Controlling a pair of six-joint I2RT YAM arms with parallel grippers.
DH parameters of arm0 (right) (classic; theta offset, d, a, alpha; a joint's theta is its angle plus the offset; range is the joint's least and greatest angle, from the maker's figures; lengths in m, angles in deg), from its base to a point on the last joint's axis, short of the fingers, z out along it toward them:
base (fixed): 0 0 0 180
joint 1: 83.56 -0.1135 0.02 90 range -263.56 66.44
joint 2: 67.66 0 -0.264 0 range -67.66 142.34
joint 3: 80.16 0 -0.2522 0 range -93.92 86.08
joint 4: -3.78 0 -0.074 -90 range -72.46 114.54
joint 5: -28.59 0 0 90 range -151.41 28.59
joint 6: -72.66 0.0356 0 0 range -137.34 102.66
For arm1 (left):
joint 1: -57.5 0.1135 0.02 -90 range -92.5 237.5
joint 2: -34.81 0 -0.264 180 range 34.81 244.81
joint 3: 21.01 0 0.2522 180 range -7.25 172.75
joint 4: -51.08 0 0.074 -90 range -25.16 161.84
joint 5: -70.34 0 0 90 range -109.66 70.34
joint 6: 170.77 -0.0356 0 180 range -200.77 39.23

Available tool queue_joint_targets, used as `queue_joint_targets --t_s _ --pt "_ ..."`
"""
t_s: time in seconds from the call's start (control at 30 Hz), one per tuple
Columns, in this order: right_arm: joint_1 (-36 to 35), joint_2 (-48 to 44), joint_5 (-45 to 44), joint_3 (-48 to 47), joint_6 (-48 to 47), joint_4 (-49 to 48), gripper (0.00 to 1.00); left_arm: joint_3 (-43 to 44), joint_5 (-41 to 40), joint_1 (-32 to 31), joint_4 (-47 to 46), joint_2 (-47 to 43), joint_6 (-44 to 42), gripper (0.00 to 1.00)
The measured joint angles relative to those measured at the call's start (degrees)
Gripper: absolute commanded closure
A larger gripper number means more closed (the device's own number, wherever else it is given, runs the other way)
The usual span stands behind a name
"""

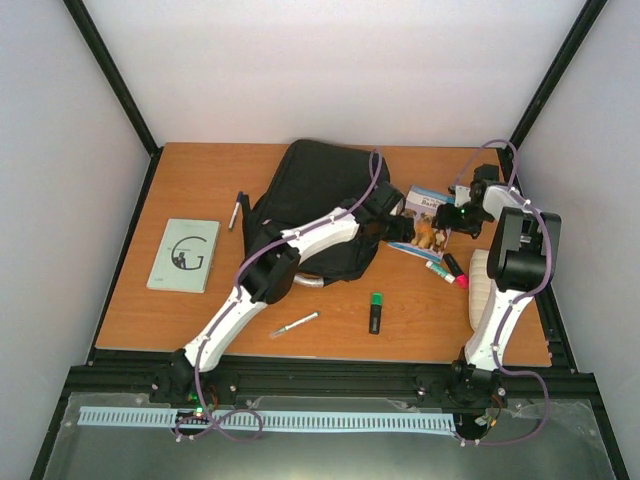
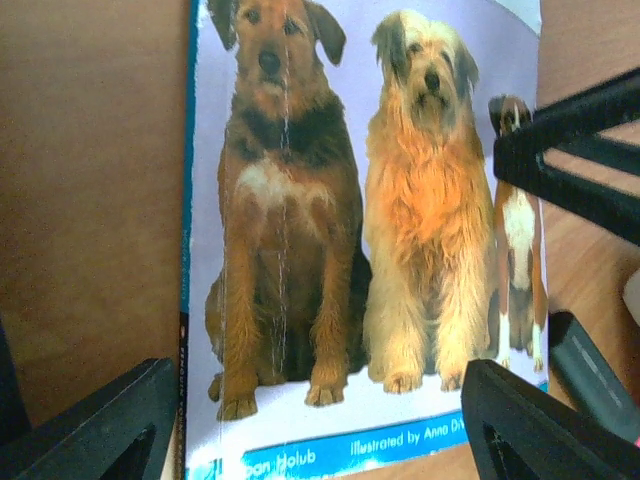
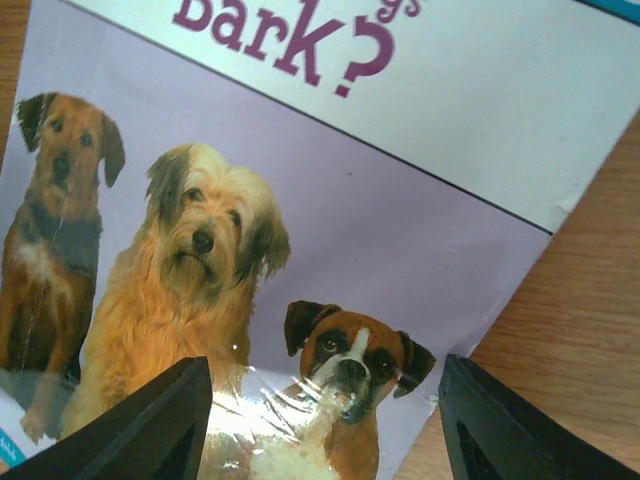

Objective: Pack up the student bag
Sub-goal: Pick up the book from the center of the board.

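Black student bag (image 1: 310, 200) is lying at the back middle of the wooden table (image 1: 200, 180), white walls (image 1: 330, 70) closing round. Just right of the bag, the left gripper (image 2: 320, 430) and right gripper (image 3: 320, 430) are hovering, jaws spread, over a dog book (image 2: 330, 220). A marker (image 1: 375, 316) and silver pen (image 1: 295, 324) are lying nearer than the bag, a grey book (image 1: 184, 255) left of it.
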Motion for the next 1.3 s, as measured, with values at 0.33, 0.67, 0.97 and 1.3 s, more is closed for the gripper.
queue_joint_targets --t_s 0.33,0.67,0.97,1.3 --pt "-0.26 0.15 -0.59 -0.09 -0.96 0.02 0.38 -12.9 3.48 -0.44 -2.6 -7.87 3.06 0.21" --pt "-0.7 -2.54 -2.6 2.27 -1.75 -0.35 0.38 -12.79 -1.86 -0.28 -2.32 -11.34 1.33 0.16" --pt "-0.81 -6.69 -6.4 4.11 -1.62 -0.76 0.34 2.14 -6.25 -0.26 1.7 -2.25 -0.94 0.1" --pt "-0.94 -2.03 -7.5 3.41 -1.77 -0.79 0.67 5.62 -3.41 0.2 3.82 2.45 0.9 0.14"
